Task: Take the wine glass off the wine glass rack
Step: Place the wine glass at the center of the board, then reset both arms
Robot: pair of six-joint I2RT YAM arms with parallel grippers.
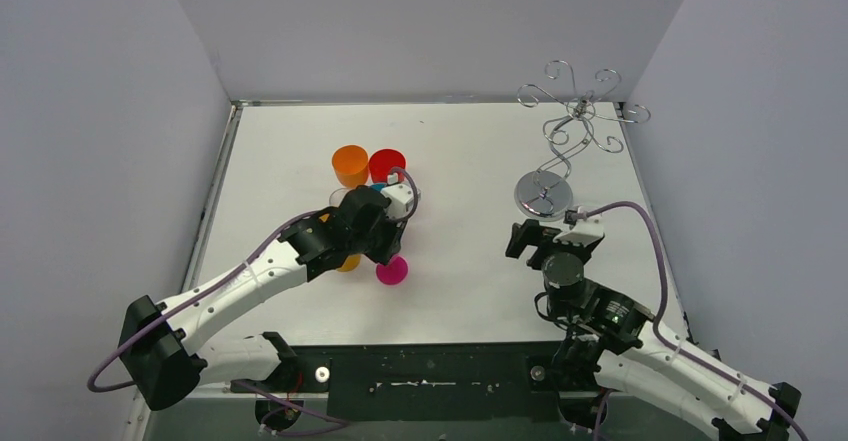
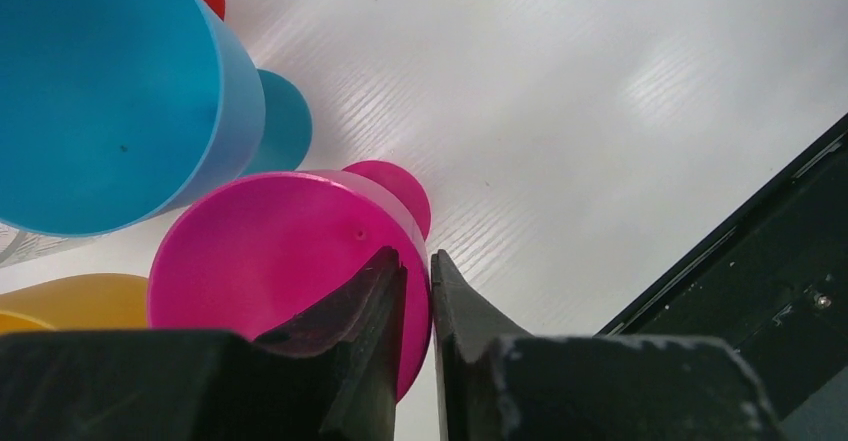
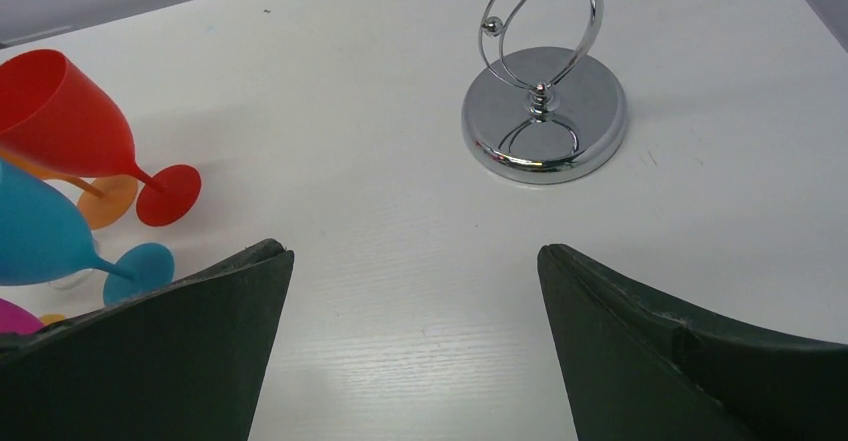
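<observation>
Left gripper point(image 2: 416, 261) straddles pink wine glass point(image 2: 270, 251) rim (grip unclear); right gripper point(image 3: 410, 251) splayed wide.

There's a plain white worktop point(image 1: 460, 251), an orange wine glass point(image 1: 350, 164), a red wine glass point(image 1: 387, 164), a blue wine glass point(image 2: 100, 91), a magenta wine glass point(image 2: 270, 261), a yellow wine glass point(image 2: 70, 301), a mirror-shiny silver wine glass rack point(image 1: 543, 196), and a left hand point(image 2: 413, 261) and right hand point(image 3: 410, 251), both matt black.
</observation>
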